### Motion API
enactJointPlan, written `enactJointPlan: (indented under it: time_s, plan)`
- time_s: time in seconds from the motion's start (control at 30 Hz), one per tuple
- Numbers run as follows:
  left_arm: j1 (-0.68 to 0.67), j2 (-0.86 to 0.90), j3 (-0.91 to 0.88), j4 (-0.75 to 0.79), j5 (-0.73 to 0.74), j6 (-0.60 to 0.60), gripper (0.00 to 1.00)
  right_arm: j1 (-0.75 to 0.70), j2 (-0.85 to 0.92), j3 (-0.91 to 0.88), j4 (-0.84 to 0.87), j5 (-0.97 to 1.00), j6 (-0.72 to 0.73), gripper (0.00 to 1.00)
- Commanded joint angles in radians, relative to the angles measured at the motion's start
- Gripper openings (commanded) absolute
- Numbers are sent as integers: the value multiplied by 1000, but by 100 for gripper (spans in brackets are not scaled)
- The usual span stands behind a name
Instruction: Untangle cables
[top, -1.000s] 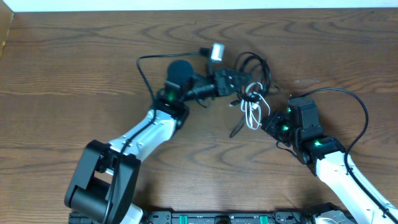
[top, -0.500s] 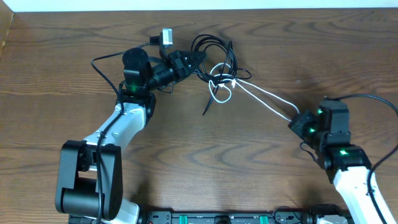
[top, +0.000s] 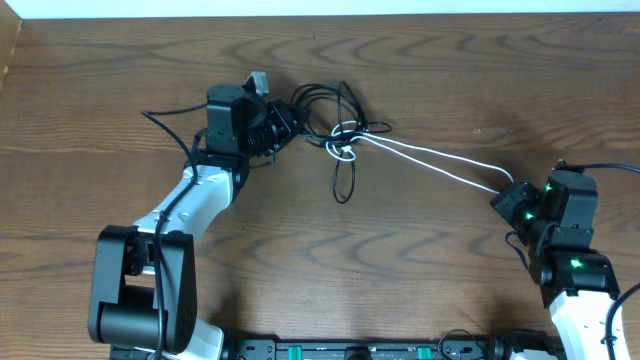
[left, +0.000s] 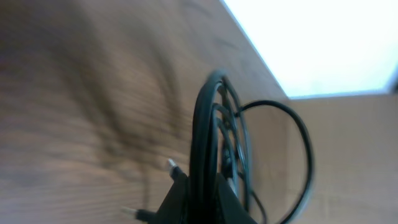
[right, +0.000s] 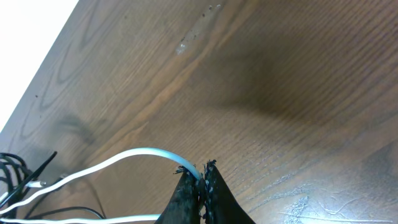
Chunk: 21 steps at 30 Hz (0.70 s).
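Overhead: the black cables (top: 343, 105) are clenched in the left tool (top: 284, 121); the white cable (top: 440, 165) is stretched from their knot to the right tool (top: 503, 193).
Left wrist: the black cables are gripped.
Right wrist: the white cable is pinched above the worktop (right: 298, 93).

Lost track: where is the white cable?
Overhead, right of centre: the white cable stretches from the tangled black cables to the right gripper, which pinches it.

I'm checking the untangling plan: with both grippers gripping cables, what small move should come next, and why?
Probably ease the right gripper away from the left gripper. It pinches the white cable, stretched to a knot with the black cables the left gripper holds; pulling may slip it free.
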Motion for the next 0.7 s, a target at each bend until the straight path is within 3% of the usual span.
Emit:
enactJointPlan:
  time_s: [0.0, 0.13, 0.23, 0.4, 0.47, 0.67]
  plan:
    - [23, -15, 5, -43, -194, -113, 8, -23, -14, 3, -1, 78, -23, 1]
    - [1, -15, 5, -49, -18, -169, 8, -23, -14, 3, -2, 25, -23, 4]
    - [-26, -15, 5, -44, 82, -158, 8, -22, -14, 3, 0, -60, -23, 19]
    - [-87, -15, 5, -24, 102, -160, 8, -22, -14, 3, 2, -244, -23, 29]
    - [-124, -15, 5, 10, 103, -164, 8, -21, -14, 3, 14, -380, -23, 39]
    - [-183, -15, 5, 110, 102, -163, 8, 0, -14, 3, 19, -560, -26, 43]
